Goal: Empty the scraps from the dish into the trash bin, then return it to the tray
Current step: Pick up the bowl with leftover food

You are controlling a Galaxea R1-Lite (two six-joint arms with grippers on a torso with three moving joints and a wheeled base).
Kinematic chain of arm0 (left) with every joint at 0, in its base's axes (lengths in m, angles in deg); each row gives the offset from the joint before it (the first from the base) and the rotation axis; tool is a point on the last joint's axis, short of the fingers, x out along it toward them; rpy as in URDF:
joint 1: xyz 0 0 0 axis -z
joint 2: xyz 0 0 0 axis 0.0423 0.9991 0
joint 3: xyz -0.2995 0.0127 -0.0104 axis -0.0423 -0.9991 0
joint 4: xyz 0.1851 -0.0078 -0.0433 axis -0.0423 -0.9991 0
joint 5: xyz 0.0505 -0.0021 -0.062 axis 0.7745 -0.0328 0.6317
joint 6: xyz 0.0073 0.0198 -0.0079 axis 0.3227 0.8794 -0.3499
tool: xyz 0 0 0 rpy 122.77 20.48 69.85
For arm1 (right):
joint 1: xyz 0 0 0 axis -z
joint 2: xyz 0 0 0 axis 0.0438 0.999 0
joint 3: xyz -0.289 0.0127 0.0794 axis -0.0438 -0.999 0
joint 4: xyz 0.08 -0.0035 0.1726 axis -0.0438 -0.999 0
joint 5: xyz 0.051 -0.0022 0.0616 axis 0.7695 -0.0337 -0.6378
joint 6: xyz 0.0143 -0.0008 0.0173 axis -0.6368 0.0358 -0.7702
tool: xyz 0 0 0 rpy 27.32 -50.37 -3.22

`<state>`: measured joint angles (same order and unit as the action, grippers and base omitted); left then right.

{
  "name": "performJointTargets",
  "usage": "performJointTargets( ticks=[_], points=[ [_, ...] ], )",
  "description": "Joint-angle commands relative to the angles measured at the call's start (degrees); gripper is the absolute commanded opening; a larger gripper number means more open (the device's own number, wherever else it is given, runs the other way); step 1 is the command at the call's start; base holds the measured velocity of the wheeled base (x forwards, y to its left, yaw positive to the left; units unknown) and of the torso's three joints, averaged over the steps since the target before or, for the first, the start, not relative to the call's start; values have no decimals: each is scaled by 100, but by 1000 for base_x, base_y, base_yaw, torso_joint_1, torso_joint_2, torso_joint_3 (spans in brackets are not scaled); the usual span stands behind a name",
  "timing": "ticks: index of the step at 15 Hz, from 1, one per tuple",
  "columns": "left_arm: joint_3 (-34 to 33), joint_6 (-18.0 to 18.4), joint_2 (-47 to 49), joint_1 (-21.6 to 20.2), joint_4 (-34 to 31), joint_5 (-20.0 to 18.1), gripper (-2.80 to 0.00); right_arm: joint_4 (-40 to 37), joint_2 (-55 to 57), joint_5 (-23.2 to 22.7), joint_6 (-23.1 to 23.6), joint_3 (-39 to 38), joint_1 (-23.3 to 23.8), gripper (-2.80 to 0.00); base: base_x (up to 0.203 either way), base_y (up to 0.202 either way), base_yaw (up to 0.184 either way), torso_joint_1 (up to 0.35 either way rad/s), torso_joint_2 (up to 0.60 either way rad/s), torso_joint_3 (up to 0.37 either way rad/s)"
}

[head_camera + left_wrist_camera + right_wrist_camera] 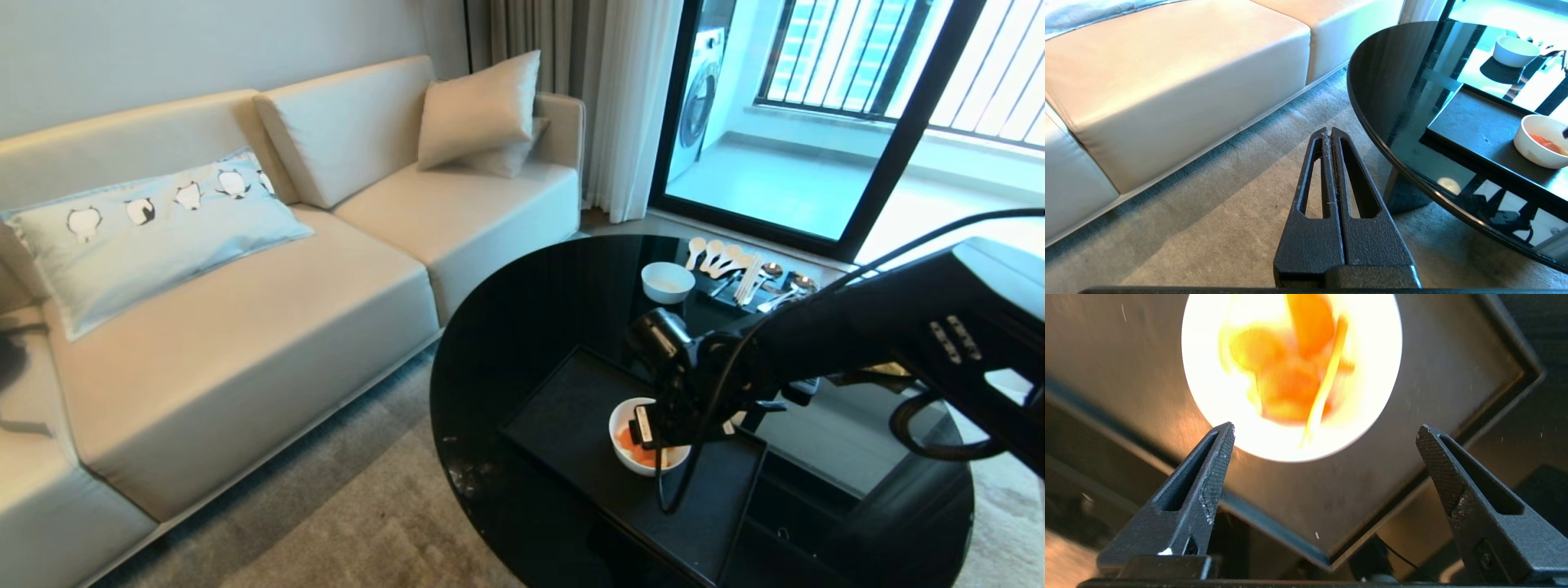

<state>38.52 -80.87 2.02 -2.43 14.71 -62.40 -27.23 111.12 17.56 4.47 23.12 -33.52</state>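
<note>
The left end effector (1329,132) hangs off the tabletop's (522,327) edge above the carpet (1208,228), fingers pressed together and empty. On the tabletop, the dish (629,453) sits on the tray (571,408) with the scraps (630,445) inside. Over the dish hovers the right end effector (1325,435), spread wide, gripping nothing.

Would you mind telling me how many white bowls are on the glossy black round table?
2. A deep white bowl holding orange scraps sits on the matte black tray; a smaller white bowl stands beyond it. The arm may hide others.
</note>
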Motion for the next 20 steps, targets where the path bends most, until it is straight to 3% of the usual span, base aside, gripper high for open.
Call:
performJointTargets(
  ticks=[1,4,10,20],
  points=[
    [0,-2,-2,0,2,2,-280,-108,144,17,-77,339,128,0,0,0,0,0,0,0],
    [0,-2,-2,0,2,2,-280,-447,336,24,-190,724,359,0,0,0,0,0,0,0],
    [0,-2,-2,0,2,2,-280,-535,539,35,-195,741,789,0,0,0,0,0,0,0],
    [0,-2,-2,0,2,2,-280,-454,861,35,-283,733,801,0,0,0,0,0,0,0]
  ],
)
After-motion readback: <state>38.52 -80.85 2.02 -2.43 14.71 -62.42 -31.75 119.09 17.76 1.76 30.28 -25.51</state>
